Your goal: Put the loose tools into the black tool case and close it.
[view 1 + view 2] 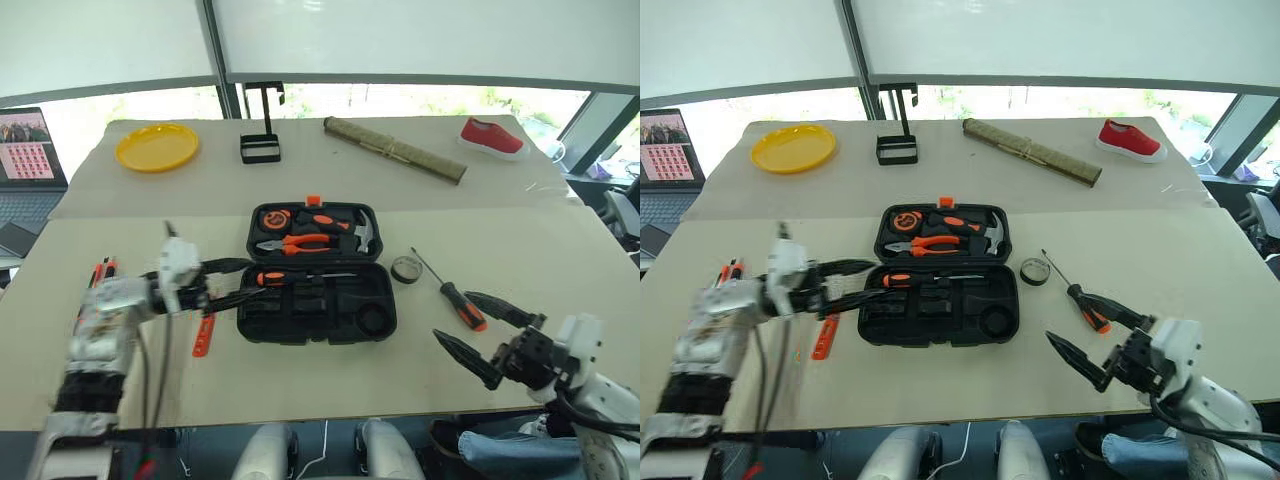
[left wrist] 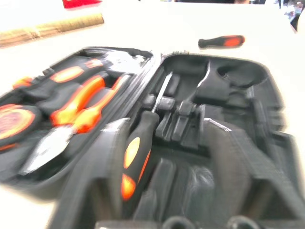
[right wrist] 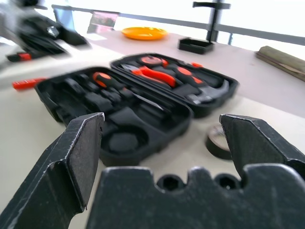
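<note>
With its right claw spread wide and empty near a loose screwdriver, the robot would best pinch that light, rigid tool by its thick rubbery handle.

Screwdriver in case, tape right.

You see a bright scene, with daylight pouring in from the big windows behind the table, and the glass glows so white that nothing outside shows well. The left arm looks smeared in the head views, and the left wrist view is blurry all over, so the black tool case looks soft and streaky. In the right wrist view the near fingers look sharp, the far things look fuzzy, and the straight window frames bend near the edges of the head views.
</note>
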